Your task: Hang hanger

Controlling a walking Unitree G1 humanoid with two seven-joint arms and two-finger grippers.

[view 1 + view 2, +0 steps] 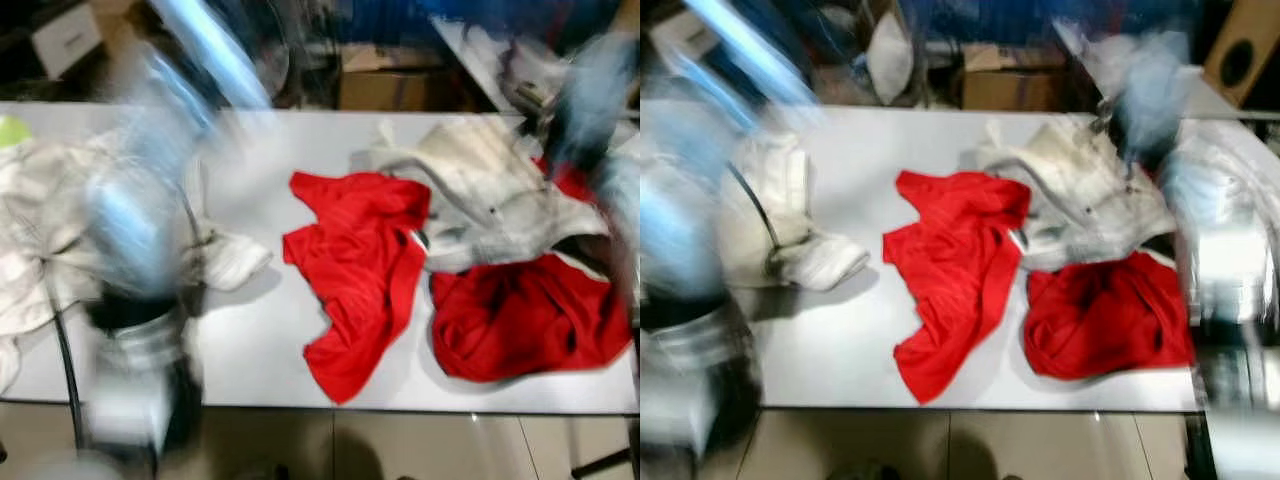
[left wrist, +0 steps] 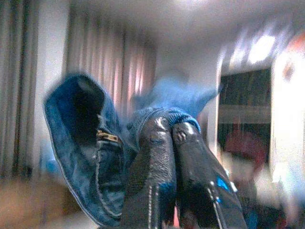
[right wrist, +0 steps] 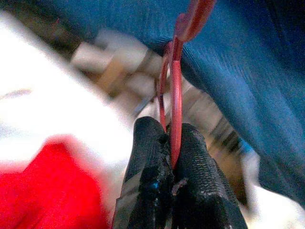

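My right gripper (image 3: 171, 143) pinches the red hanger (image 3: 175, 95); my left gripper (image 2: 170, 131) clamps blue denim (image 2: 86, 143). Red shirts (image 1: 360, 270) lie at twelve o'clock on the bench (image 1: 250, 340).

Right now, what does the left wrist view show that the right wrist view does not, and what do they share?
Left wrist view: the left gripper is shut on a fold of blue denim garment, its dark inner side and a brass zipper showing, with curtains behind.

Right wrist view: the right gripper is shut on a thin red hanger, with red cloth and the white table blurred below.

Shared: blue denim, each gripper clamped on something, and motion blur.
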